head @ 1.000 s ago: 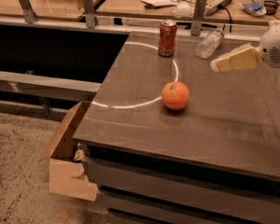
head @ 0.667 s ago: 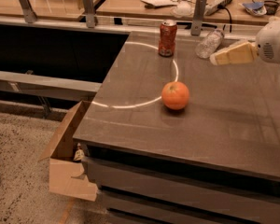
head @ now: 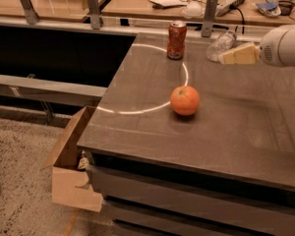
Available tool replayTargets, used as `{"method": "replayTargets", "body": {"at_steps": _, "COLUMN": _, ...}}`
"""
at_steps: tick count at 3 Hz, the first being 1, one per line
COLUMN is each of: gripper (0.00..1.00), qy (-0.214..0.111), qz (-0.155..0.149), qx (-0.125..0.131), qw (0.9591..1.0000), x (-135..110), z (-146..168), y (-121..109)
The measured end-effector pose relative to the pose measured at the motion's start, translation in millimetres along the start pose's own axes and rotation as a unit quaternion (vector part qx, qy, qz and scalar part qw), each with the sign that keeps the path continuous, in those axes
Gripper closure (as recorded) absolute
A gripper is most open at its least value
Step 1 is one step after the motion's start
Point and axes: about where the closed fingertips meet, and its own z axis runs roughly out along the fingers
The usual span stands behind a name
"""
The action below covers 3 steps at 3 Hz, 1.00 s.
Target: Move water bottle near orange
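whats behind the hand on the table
The water bottle lies just behind the hand, near the table's far edge, right of the red can. The hand hides part of its near side.

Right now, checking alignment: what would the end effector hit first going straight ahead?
Probably the water bottle, just beyond the end effector at the table's far right; depth is unclear, so it might pass beside it.

Grey table [head: 236, 132], speckled floor [head: 19, 176], cardboard box [head: 69, 191], perhaps wooden desk [head: 137, 6] behind
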Motion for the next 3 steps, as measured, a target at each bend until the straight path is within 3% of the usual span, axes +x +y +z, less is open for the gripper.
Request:
{"method": "replayTargets", "body": {"at_steps": 1, "gripper": 0.0, "qy": -0.001, "qz": 0.027, "qx": 0.006, "qw": 0.9996, "x": 16.1, "z": 17.9, "y": -0.9}}
{"method": "replayTargets", "body": {"at_steps": 3, "gripper": 0.0, "qy": -0.065, "qz": 0.082, "qx": -0.006, "qw": 0.9945, "x": 39.4, "z": 58.0, "y": 4.0}}
